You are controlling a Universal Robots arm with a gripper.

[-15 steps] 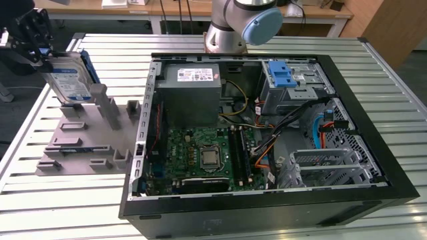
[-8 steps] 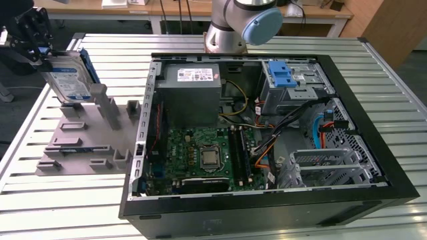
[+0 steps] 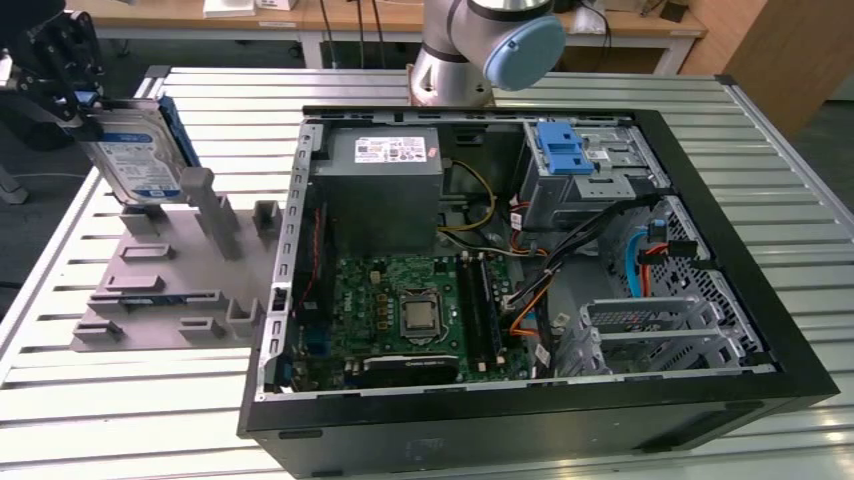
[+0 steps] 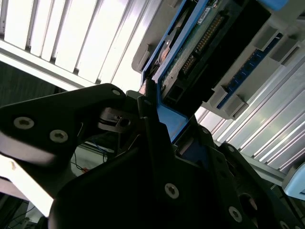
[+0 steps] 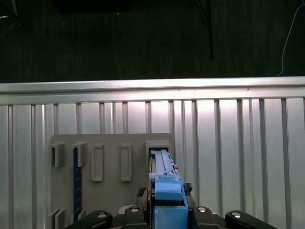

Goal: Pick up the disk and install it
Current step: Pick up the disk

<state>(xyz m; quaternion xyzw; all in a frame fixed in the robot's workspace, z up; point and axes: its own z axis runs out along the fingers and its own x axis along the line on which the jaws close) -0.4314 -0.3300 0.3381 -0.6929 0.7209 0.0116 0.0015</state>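
Disk point(image 3: 134, 165): flat silver hard drive with a blue-and-white label and a dark barcode strip, held in a blue plastic bracket along its edges. It stands upright on its narrow end. In the second wrist view the disk point(image 4: 200, 43) shows its green circuit-board side and a connector row. In the first wrist view it shows its blue bracket end point(image 5: 167, 191). Counts: one disk, one gripper point(image 3: 96, 105), two arms point(image 3: 467, 45), one grey slotted holder plate point(image 3: 174, 300), one open computer tower point(image 3: 534, 260), one grey metal box with a white sticker point(image 3: 387, 190), one grey cage with a blue latch point(image 3: 574, 150). One thin blue-edged piece point(image 5: 75, 181) stands in a plate slot. All of it sits on a slatted metal table point(image 3: 80, 410). The disk is at about 10 o'clock in the exterior view, over the far end of the holder plate and well apart from the tower, which lies toward 3 o'clock from it. The gripper is clamped on the disk's upper end, with dark fingers point(image 4: 147, 124) pressed against the blue bracket on both sides. The disk hangs from it toward 5 o'clock. Its lower edge is at a plate slot point(image 5: 159, 147); cannot tell whether it is seated or just above.
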